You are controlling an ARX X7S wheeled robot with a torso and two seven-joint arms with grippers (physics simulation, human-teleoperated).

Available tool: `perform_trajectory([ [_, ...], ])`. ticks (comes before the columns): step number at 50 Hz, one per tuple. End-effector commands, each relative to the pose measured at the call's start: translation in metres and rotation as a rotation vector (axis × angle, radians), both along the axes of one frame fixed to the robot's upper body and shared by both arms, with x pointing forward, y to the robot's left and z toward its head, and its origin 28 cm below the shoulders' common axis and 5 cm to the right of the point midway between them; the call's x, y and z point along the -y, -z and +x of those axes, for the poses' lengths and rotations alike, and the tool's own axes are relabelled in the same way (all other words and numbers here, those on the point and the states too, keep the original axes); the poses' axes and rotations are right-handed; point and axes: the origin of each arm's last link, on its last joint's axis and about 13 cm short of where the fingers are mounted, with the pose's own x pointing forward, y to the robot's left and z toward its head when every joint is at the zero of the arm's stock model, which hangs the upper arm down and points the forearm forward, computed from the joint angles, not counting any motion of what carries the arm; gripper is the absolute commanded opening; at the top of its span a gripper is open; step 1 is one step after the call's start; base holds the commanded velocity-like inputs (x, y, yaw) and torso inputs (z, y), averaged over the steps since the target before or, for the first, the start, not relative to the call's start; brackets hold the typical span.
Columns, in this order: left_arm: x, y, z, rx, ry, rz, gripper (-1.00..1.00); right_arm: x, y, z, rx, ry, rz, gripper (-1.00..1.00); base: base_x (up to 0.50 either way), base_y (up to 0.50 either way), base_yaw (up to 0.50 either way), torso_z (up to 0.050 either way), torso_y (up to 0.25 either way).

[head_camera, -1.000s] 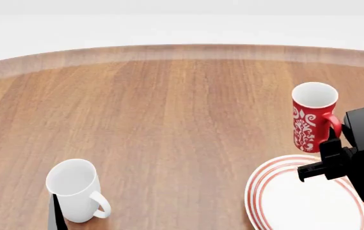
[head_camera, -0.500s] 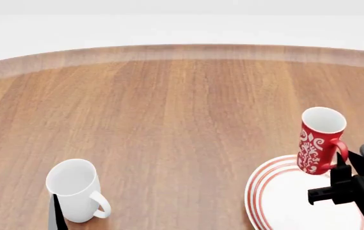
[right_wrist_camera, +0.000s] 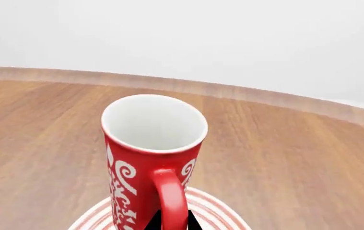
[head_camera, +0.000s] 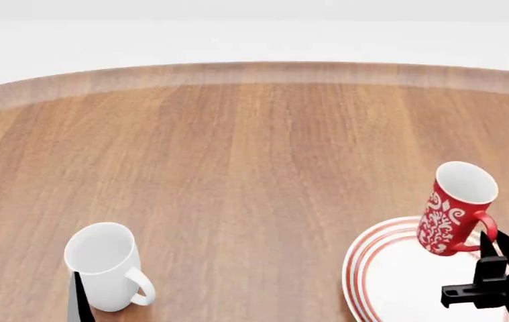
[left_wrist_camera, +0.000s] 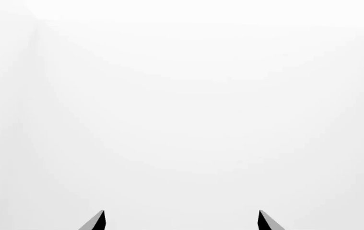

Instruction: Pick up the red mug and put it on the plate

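Tall red mug with white ornaments (head_camera: 455, 208) tilted over the round white plate with red rings (head_camera: 388, 282).

The right gripper (head_camera: 495, 275) is clamped on the mug's red loop handle (right_wrist_camera: 170, 201), with the mug base over the far rim of the plate; I cannot tell if it touches. The left gripper (head_camera: 26, 295) has its fingers apart, next to the plain white mug (head_camera: 106, 265) on the brown wooden table (head_camera: 236, 168).

red mug (head_camera: 455, 209): glossy ceramic | plate (head_camera: 388, 282): glossy ceramic | table (head_camera: 236, 168): matt wood grain
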Motion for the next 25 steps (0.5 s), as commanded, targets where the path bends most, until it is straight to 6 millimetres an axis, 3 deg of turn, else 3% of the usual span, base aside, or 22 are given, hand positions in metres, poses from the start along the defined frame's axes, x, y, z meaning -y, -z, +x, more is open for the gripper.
perform_trajectory([
  [1,0.0,0.0,0.0,0.004,0.0,0.0,1.0,0.006,0.001,0.001,0.032,0.064,0.018,-1.0,0.0,0.0,0.0,0.0,0.0],
  [25,0.0,0.0,0.0,0.007,0.001,-0.003,1.0,0.01,0.016,0.003,-0.008,0.107,0.012,-1.0,0.0,0.0,0.0,0.001,0.0],
])
